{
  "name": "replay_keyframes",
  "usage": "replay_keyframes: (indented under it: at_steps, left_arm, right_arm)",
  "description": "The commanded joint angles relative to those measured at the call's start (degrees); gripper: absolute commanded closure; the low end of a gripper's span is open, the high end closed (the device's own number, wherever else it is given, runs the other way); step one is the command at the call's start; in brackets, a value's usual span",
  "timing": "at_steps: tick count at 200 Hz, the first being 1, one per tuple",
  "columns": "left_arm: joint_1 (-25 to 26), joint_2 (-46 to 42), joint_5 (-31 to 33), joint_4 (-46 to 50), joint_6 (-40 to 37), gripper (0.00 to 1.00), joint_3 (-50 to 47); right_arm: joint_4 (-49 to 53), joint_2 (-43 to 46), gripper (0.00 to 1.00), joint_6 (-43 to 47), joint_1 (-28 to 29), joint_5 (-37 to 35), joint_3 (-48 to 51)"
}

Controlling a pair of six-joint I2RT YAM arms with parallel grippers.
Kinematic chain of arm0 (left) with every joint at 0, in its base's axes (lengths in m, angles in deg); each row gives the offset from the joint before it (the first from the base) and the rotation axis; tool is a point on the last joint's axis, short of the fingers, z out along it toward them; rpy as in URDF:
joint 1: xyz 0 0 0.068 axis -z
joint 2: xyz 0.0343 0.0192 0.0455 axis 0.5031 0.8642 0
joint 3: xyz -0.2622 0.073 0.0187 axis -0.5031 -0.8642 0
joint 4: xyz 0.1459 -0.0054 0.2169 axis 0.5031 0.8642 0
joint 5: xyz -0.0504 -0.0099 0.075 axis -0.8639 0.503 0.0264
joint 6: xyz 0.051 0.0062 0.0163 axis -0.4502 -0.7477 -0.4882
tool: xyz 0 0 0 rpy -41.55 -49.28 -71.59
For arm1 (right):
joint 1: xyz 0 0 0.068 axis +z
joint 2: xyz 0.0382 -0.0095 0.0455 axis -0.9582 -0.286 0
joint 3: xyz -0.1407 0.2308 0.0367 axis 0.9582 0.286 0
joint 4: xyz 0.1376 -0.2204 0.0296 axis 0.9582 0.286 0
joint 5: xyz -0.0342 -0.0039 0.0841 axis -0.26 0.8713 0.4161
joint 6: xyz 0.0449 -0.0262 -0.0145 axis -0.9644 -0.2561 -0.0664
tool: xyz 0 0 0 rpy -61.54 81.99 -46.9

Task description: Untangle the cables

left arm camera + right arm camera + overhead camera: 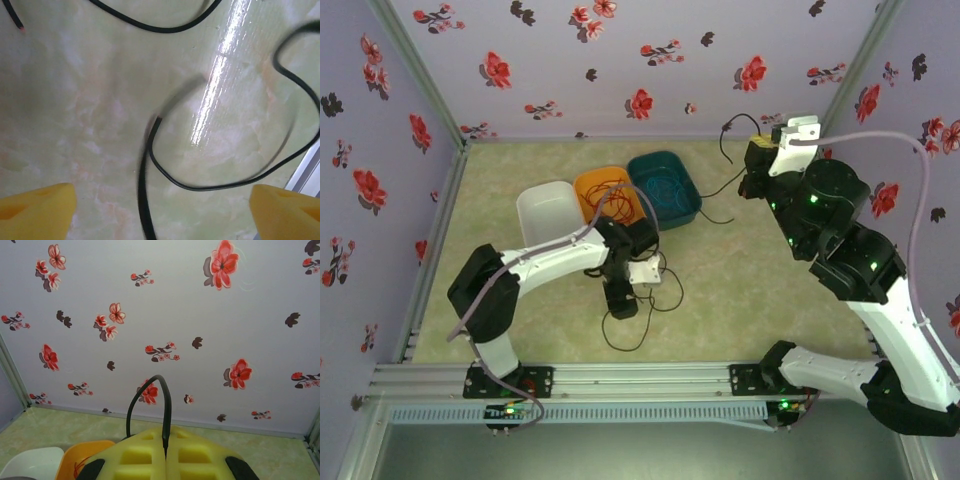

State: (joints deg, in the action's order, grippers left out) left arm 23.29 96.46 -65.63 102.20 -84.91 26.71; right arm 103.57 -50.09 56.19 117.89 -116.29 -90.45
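Note:
A black cable lies in loose loops on the green table, under my left arm. My left gripper points down over those loops. In the left wrist view my left gripper is open, its yellow fingertips far apart, and the black cable curves across the table between them untouched. My right gripper is raised at the back right, shut on a black cable that arches up out of its yellow fingers. A red-orange cable lies coiled in the orange bin, a blue-teal cable in the teal bin.
Three bins stand side by side at the back middle: a white bin, an orange bin and a teal bin. Flowered walls close in the back and both sides. A metal rail runs along the near edge.

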Motion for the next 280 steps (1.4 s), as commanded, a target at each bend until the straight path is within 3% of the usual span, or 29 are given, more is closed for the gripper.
replay_keyframes:
  at_steps: [1, 10, 25, 51, 97, 114, 158, 185, 225, 280]
  left_arm:
    - [-1.54, 0.60, -4.11, 0.71, -1.26, 0.14, 2.61]
    - [-1.88, 0.48, -6.03, 0.57, -1.51, 0.13, 3.35]
    - [-2.23, 0.69, -11.79, 1.94, -3.63, 0.01, 5.08]
    - [-2.88, 2.14, -12.24, 3.53, -4.40, 0.02, 7.55]
    - [-4.62, 0.27, -11.24, -4.91, 1.37, 0.25, 4.28]
    - [-4.63, 0.01, -13.06, -5.91, 1.45, 0.27, 2.89]
    - [-4.71, 2.26, -15.62, -6.33, 1.42, 0.50, 0.85]
    - [-4.97, 3.67, -15.50, -9.29, 2.16, 0.52, 0.60]
    - [-5.24, 2.37, -15.03, -10.83, 3.36, 1.00, 0.64]
    - [-5.33, -8.00, -11.26, -11.41, 7.03, 1.00, -2.06]
  right_arm:
    - [-2.04, 0.92, 1.00, -1.14, -0.56, -1.38, 0.57]
    - [-2.12, 0.87, 1.00, -1.21, -0.67, -1.39, 0.71]
    - [-2.28, 0.96, 1.00, -1.32, -0.91, -1.38, 1.03]
    - [-2.48, 1.20, 1.00, -1.99, -1.35, -1.17, 1.84]
    - [-2.25, 2.62, 1.00, -4.13, -2.73, -1.36, 4.94]
    - [-1.97, 3.26, 1.00, -5.21, -3.44, -1.34, 5.96]
    - [-1.25, 4.65, 1.00, -7.62, -5.04, -0.68, 7.95]
    - [-0.92, 5.20, 1.00, -8.67, -5.62, -0.40, 9.18]
    - [-0.25, 5.43, 1.00, -9.81, -6.19, -0.15, 10.17]
    - [-0.42, 7.83, 1.00, -12.51, -6.72, -0.85, 14.89]
